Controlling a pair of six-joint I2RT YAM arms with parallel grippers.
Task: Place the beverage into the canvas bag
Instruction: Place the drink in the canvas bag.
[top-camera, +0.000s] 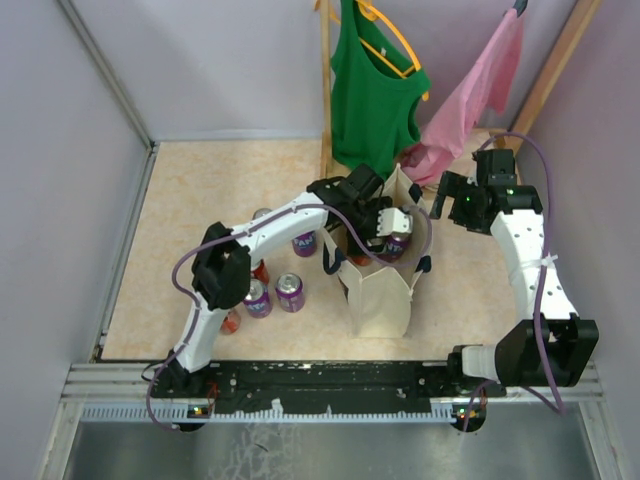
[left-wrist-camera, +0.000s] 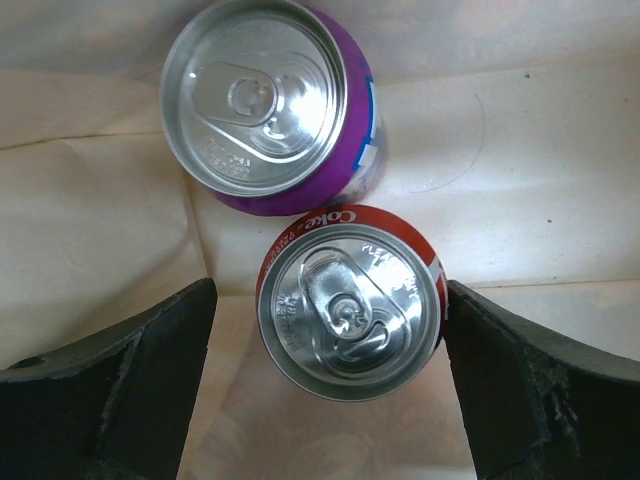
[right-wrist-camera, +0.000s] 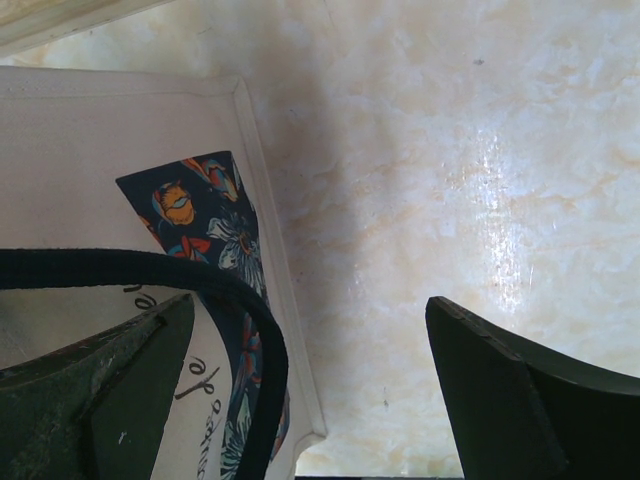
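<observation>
there, coke can (left-wrist-camera: 350, 312) upright inside canvas bag (top-camera: 380, 300)

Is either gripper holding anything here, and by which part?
Nothing is held. The left gripper stands open astride the Coke can inside the canvas bag; the right gripper is open, by the bag's navy handle.

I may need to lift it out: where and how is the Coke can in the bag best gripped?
Grip the Coke can by its side walls from straight above: it stands upright in the canvas bag, both flanks free, while the purple can crowds another side.
</observation>
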